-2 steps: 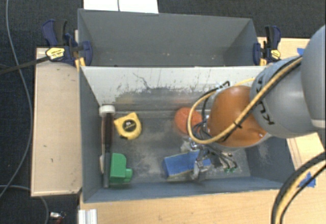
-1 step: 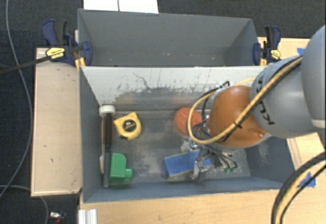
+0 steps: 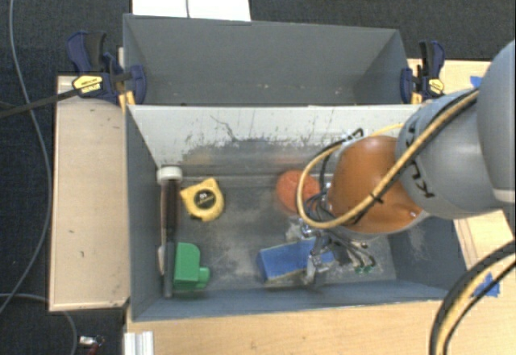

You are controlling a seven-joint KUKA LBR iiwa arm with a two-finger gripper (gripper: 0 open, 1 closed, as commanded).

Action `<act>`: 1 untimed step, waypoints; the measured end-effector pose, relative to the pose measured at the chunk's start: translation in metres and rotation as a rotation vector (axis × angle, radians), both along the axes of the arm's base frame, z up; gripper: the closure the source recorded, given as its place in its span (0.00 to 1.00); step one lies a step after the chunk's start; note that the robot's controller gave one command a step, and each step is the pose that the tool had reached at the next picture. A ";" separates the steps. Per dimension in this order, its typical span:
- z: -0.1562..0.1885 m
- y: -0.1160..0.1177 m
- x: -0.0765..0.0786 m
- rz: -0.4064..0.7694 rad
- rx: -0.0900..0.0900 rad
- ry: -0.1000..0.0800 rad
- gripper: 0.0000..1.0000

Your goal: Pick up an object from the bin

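Note:
My gripper is low in the bin near the front wall, right of centre, mostly hidden under the orange wrist cover. Its tip sits at the right edge of a flat blue block lying on the bin floor. An orange ball-like thing rests just behind the gripper, partly covered by the wrist.
A yellow tape measure lies left of centre. A green block sits in the front left corner beside a long dark tool with a white end along the left wall. The arm comes in from the right.

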State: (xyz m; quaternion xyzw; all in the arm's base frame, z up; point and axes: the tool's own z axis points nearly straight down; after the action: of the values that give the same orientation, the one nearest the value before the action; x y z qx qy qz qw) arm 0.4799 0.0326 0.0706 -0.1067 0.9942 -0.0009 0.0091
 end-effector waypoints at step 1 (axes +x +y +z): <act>0.000 0.000 0.000 0.001 0.000 0.000 1.00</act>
State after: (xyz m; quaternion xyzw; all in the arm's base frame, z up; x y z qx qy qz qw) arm 0.4799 0.0326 0.0706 -0.1074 0.9942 -0.0009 0.0091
